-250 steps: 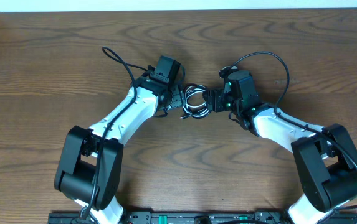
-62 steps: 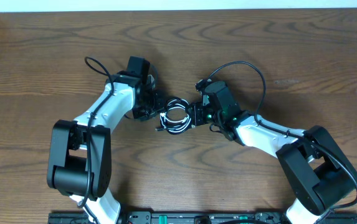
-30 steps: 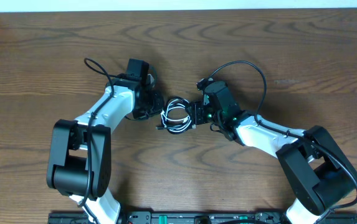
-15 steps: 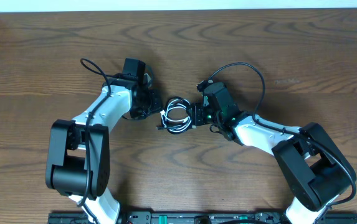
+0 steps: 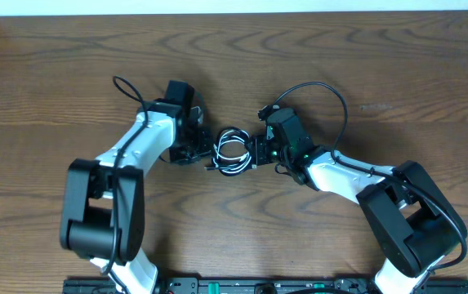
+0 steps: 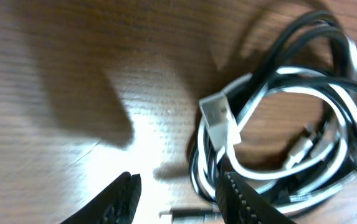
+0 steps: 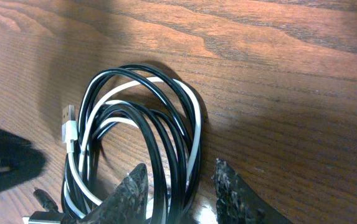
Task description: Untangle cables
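Cables (image 5: 232,152) coiled on desk (image 5: 364,57). Left gripper (image 6: 177,196) jaws spread, just beside coil. Right gripper (image 7: 179,190) jaws straddle coil strands; can't tell if pinching.

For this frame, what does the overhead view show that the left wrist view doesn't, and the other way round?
Only overhead: both arms whole, with the left gripper and right gripper on opposite sides of the cables. Only left wrist: the white cable's flat plug and a small metal plug end inside the coil. Both: black and white cables coiled together on the wooden table.
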Controlling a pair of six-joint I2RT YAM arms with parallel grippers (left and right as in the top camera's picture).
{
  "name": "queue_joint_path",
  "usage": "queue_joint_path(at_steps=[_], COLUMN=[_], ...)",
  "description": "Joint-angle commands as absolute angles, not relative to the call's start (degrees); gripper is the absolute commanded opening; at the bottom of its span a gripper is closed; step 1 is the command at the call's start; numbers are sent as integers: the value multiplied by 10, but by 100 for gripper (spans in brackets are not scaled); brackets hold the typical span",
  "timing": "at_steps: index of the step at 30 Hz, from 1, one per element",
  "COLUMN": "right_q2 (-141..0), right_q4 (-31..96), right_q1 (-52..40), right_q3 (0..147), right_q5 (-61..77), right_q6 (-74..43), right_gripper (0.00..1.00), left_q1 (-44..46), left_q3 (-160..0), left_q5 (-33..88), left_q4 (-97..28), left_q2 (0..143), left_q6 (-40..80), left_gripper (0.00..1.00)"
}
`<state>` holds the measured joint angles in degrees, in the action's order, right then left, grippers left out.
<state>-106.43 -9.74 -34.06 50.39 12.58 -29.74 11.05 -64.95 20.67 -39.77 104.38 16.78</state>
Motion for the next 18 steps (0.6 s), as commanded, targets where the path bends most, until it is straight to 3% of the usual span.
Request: queue_joint_path(at_steps=[1,4,18], right_q2=[-1069,-1069,-1069], right_q4=[-102,-105,-105], right_q1=[-347,-348,-349], right_q3=[500,500,500], right_q5=[124,123,123], right_q6=[-300,-300,-299], right_gripper=[31,35,40], left_q1=[107,118,161], left_q3=[-674,-667,-589], left_q5=[227,291,278], left_q4=[-424,-457,-365], left_q2=[993,990,993], left_q6=[107,75,77], left_gripper=[44,44,46])
